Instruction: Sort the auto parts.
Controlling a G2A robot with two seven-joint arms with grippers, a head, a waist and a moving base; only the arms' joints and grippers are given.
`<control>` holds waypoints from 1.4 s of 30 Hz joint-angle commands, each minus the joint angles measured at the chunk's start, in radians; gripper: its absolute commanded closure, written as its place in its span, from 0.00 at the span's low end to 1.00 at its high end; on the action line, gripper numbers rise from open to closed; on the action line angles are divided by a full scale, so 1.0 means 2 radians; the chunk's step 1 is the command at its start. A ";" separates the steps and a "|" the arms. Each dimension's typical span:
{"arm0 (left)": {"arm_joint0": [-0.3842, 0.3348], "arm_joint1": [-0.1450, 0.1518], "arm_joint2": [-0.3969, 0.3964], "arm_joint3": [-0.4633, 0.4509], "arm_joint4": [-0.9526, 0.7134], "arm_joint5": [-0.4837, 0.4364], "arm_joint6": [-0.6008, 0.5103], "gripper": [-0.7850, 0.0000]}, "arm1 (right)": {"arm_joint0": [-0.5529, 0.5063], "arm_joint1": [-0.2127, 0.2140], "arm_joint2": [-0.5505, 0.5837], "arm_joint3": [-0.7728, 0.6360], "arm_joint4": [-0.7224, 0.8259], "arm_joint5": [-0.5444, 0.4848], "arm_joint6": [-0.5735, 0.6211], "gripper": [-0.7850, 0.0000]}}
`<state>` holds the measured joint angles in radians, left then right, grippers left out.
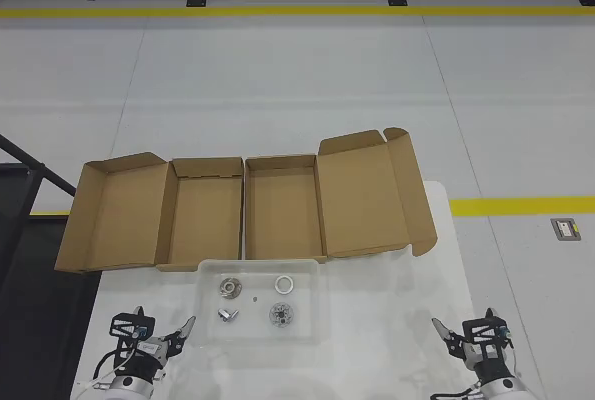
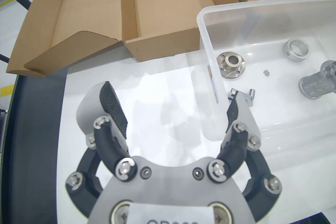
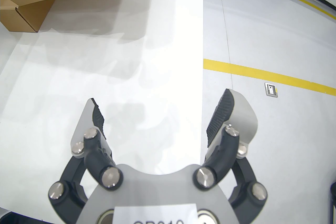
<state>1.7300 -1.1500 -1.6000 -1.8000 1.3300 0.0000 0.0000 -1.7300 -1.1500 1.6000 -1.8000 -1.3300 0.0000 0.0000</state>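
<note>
Top view: my left gripper [image 1: 152, 325] and right gripper [image 1: 472, 328] gape wide, empty; a low reach could knock the clear plastic tray [image 1: 262, 263].

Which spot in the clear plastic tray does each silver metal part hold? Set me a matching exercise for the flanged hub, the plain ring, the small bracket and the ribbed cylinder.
Things:
1. flanged silver metal hub
2. plain silver metal ring
3. small silver metal bracket
4. ribbed silver metal cylinder

Places in the clear plastic tray, where near means the robot's side:
A. near right
B. far left
C. near left
D. far right

Pairs: 1-B, 2-D, 3-C, 4-A.
</note>
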 commanded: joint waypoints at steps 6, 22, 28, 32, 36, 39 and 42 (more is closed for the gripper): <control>0.000 0.000 0.000 0.000 0.000 0.000 0.000 0.00 | 0.000 0.000 0.000 0.000 0.000 0.000 0.000 0.00; 0.000 0.000 0.000 0.000 0.000 0.000 0.000 0.00 | 0.000 0.000 0.000 0.000 0.000 0.000 0.000 0.00; 0.013 0.000 -0.021 -0.013 -0.008 -0.008 0.026 0.00 | 0.026 0.003 -0.025 -0.056 -0.086 -0.033 0.032 0.00; 0.024 0.001 -0.043 -0.025 -0.014 -0.021 0.034 0.00 | 0.063 0.004 -0.060 -0.108 -0.143 -0.090 0.078 0.00; 0.029 0.001 -0.051 -0.032 -0.014 -0.024 0.034 0.00 | 0.113 0.003 -0.114 -0.133 -0.187 -0.150 0.134 0.00; 0.029 0.001 -0.051 -0.032 -0.014 -0.024 0.034 0.00 | 0.117 0.003 -0.118 -0.133 -0.189 -0.153 0.140 0.00; 0.029 0.001 -0.051 -0.032 -0.014 -0.024 0.034 0.00 | 0.117 0.003 -0.118 -0.133 -0.189 -0.153 0.140 0.00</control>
<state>1.7880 -1.1480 -1.7027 -1.8634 1.3011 -0.0475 0.0686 -1.4959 -1.1438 1.3647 -2.0654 -1.7090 -0.3059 0.2809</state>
